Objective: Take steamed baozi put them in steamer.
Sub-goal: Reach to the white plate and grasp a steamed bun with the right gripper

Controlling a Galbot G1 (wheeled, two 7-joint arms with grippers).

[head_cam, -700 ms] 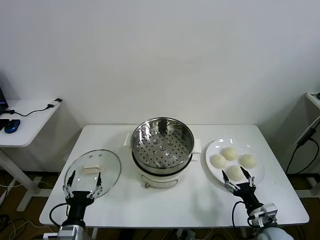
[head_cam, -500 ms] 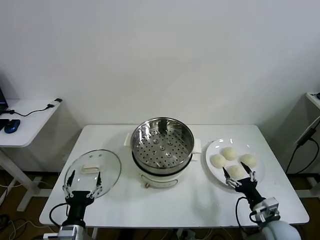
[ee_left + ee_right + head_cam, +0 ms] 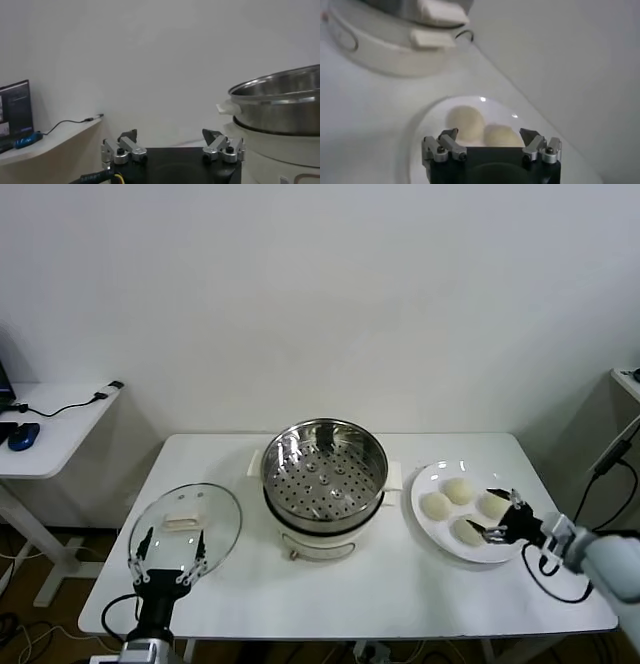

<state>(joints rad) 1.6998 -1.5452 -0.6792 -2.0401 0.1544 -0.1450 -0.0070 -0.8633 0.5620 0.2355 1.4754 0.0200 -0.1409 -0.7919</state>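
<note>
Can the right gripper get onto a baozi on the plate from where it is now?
Probably yes: the open right gripper sits over the plate at its right side, with nothing between it and the nearest baozi.

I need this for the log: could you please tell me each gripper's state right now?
Left gripper: open, holding nothing, near the lid.
Right gripper: open, holding nothing, over the baozi on the plate.

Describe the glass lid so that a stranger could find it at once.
Start at the steamer in the middle of the white table. On the robot's left of it lies the glass lid, flat. It alone is see-through, with a white handle on top.
</note>
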